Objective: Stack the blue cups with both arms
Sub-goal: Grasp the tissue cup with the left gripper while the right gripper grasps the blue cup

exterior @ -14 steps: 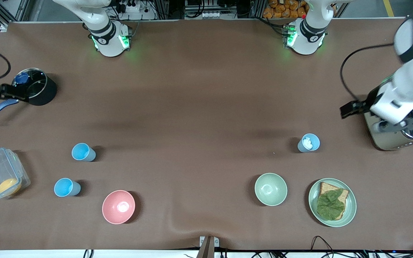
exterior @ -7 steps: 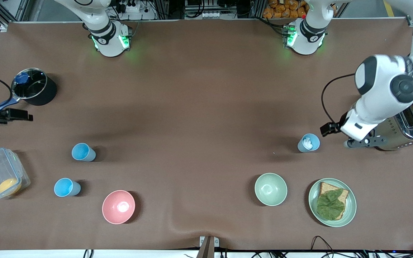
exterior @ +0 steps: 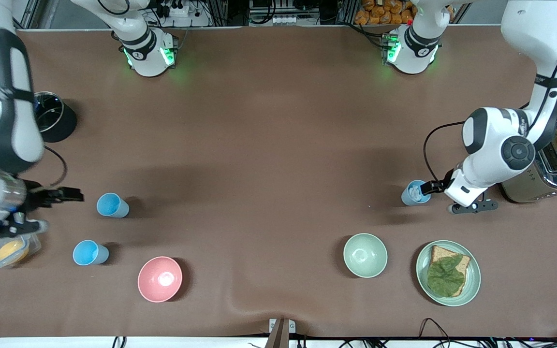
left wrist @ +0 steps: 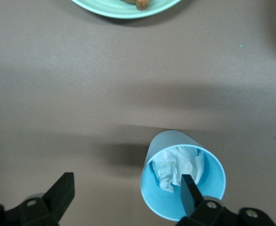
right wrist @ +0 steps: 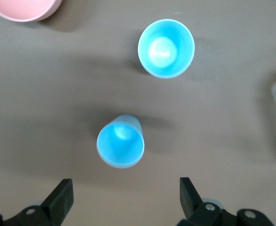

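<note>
A: So, where are my two hands over the brown table (exterior: 269, 145)?

B: I see the left hand (exterior: 435, 186) low, right at the small light-blue plastic cup with crumpled white paper inside (exterior: 416, 192), toward the left arm's end of the table. On the left wrist view its fingers (left wrist: 190, 194) are spread wide; one fingertip shows over that cup's (left wrist: 183, 181) open mouth, the other well off to its side, nothing pinched.

A: And the right one?

B: My right hand (exterior: 65, 195) hangs just beside the upright sky-blue plastic cup (exterior: 111, 205), toward the right arm's end. Its fingers (right wrist: 189, 194) are spread too, holding nothing, with that cup (right wrist: 121, 141) in line between them.

A: Any more cups?

B: A second empty blue plastic cup (exterior: 90, 253) stands nearer the front camera than the first, apart from it; the round pink bowl (exterior: 160, 279) sits near it, nearer still. A pale green bowl (exterior: 365, 254) and a green plate with leaf-topped bread (exterior: 447, 273) lie nearer the camera than the paper-filled cup
</note>
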You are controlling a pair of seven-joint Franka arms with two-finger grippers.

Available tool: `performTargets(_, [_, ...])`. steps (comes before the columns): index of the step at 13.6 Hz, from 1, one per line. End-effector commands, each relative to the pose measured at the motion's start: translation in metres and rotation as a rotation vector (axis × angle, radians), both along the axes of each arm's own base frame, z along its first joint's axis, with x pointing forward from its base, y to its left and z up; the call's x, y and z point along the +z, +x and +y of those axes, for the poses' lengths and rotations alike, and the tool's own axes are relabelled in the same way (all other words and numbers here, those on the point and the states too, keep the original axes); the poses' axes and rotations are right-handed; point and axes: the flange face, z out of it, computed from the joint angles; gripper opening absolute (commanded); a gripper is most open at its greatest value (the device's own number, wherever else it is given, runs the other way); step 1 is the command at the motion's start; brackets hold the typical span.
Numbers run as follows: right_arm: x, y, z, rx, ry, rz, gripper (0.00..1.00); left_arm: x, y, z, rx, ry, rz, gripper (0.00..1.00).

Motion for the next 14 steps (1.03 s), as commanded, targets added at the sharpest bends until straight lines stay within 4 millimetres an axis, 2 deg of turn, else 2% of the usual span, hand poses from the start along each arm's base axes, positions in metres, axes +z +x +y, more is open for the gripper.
performTargets(1, [-0.020,-0.009,-0.009,-0.021,0.001,-0.032,1.00,-0.010,0.000,-0.003,-0.011,0.005,0.004,0.70])
performTargets(2, [-0.028,-0.010,-0.016,-0.034,-0.002,-0.041,1.00,-0.011,0.000,-0.004,-0.009,0.005,0.007,0.53])
performTargets(4, [-0.062,-0.012,-0.028,-0.055,-0.004,-0.037,1.00,-0.013,-0.001,-0.006,-0.012,0.004,0.011,0.08])
performTargets(5, [-0.073,-0.019,-0.035,-0.070,0.003,-0.013,1.00,-0.013,-0.001,-0.007,-0.014,0.005,0.011,0.00])
performTargets(6, [-0.088,-0.027,-0.033,-0.078,0.014,0.009,1.00,-0.012,-0.001,-0.009,-0.017,0.005,0.010,0.00])
performTargets(8, [-0.108,-0.030,-0.028,-0.095,0.001,-0.045,1.00,-0.010,0.000,-0.010,-0.016,0.005,0.008,0.00])
performTargets(10, [-0.119,-0.032,-0.031,-0.107,-0.004,-0.068,1.00,0.003,0.001,-0.028,-0.028,-0.004,-0.006,0.00])
performTargets(11, [-0.128,-0.032,-0.035,-0.116,-0.004,-0.068,1.00,0.014,0.000,-0.044,-0.024,-0.013,-0.012,0.00])
performTargets(13, [-0.139,-0.037,-0.036,-0.137,-0.003,-0.055,1.00,0.038,-0.004,-0.091,-0.019,-0.033,-0.017,0.00])
performTargets(14, [-0.146,-0.042,-0.033,-0.196,0.013,-0.043,0.55,0.048,-0.006,-0.116,-0.023,-0.048,-0.009,0.00])
